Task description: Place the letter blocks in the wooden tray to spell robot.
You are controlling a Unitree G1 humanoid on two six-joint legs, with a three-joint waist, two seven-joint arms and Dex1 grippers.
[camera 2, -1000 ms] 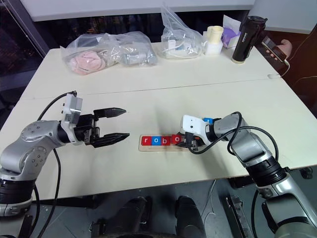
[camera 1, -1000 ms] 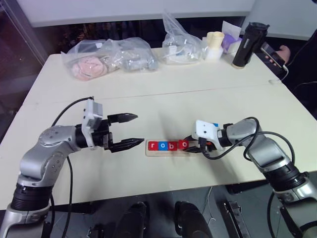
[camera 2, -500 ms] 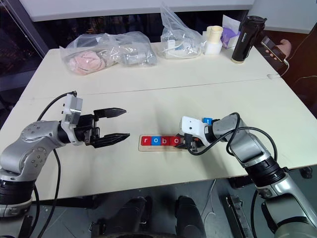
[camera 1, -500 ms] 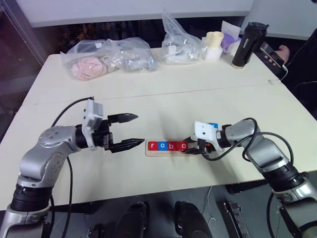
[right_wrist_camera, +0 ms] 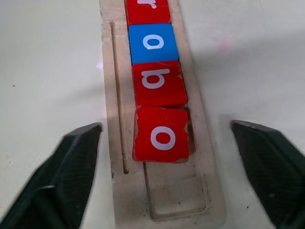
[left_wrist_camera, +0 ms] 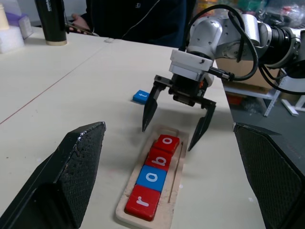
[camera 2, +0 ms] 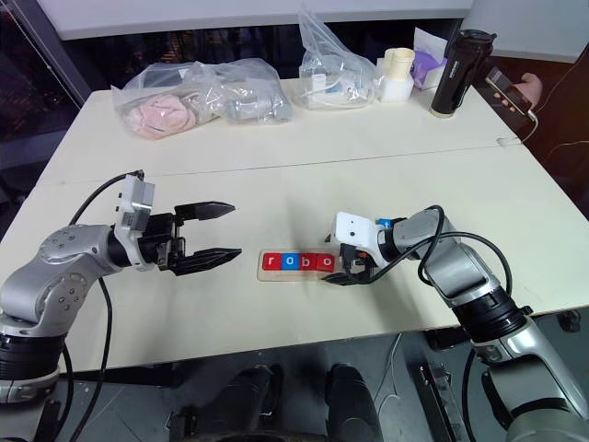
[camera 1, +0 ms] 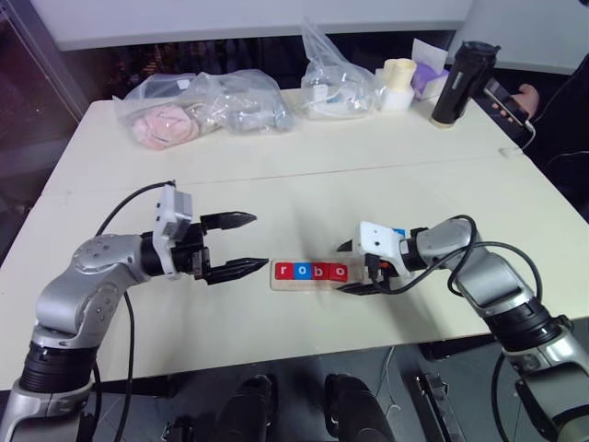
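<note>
Four tiles (left_wrist_camera: pixel 153 178) sit in the tray (right_wrist_camera: pixel 117 157); the blue t (left_wrist_camera: pixel 141 96) lies on the bench (camera 1: pixel 304 184) just behind our right tool (left_wrist_camera: pixel 175 119), fingers apart. Left tool (camera 1: pixel 241 243) is apart too. The t looks light, stiff and thin — we'd pinch its edges.
</note>
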